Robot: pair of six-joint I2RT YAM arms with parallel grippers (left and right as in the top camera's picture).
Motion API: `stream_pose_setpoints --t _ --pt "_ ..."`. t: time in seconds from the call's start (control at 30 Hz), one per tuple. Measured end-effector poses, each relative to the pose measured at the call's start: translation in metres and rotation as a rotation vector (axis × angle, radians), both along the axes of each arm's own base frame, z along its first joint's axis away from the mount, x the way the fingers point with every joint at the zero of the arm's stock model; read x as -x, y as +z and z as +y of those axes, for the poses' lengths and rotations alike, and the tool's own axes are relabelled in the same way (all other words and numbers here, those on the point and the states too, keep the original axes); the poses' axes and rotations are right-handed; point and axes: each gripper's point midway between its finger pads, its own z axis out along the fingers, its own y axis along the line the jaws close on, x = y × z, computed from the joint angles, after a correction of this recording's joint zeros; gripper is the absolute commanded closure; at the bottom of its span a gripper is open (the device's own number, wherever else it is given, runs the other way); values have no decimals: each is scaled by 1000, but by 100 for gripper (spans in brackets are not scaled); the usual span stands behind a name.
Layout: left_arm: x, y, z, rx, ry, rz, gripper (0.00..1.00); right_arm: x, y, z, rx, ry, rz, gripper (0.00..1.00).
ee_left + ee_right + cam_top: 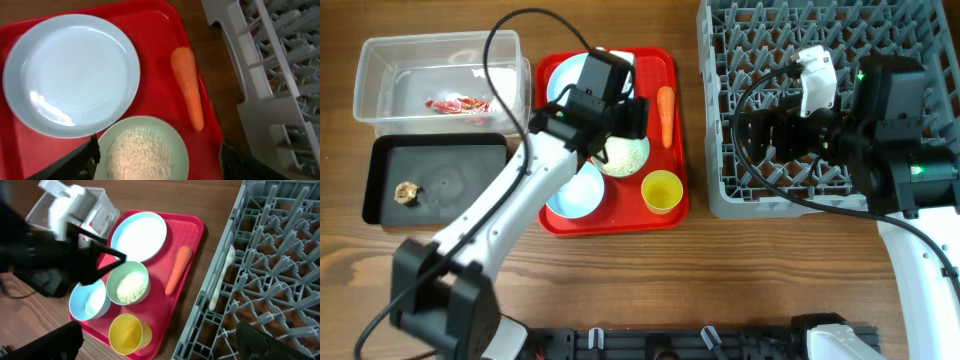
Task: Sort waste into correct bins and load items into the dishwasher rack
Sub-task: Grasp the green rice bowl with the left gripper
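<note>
**Left end effector** [157,162]: fingers spread wide, gripping nothing, poised above a round mint bowl [177,142] heaped with granular white rice [137,152]. Just beyond it lies a smooth, glossy pale-blue plate [70,70]. Toward the rack side lies a tapered orange carrot [187,87]. All rest on a flat red plastic tray [160,20].

**Right end effector** [160,347]: fully open and empty, over the edge of the grey, peg-studded grid rack [270,255].
</note>
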Motion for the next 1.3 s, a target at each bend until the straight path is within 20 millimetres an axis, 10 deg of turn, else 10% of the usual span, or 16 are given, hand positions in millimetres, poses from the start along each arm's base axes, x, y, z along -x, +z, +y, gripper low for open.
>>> stream_pose_setpoints --t 0.27,0.53,1.07,1.3 --pt "7 -93 -16 -104 -84 178 27 0 0 0 1 -2 1 0" --pt "30 -95 -55 -163 -227 145 37 0 0 0 1 -2 0 0" --pt "34 -120 -45 -223 -228 201 63 0 0 0 1 -2 -1 0" --pt "35 -127 -39 -248 -209 216 94 0 0 0 1 -2 -1 1"
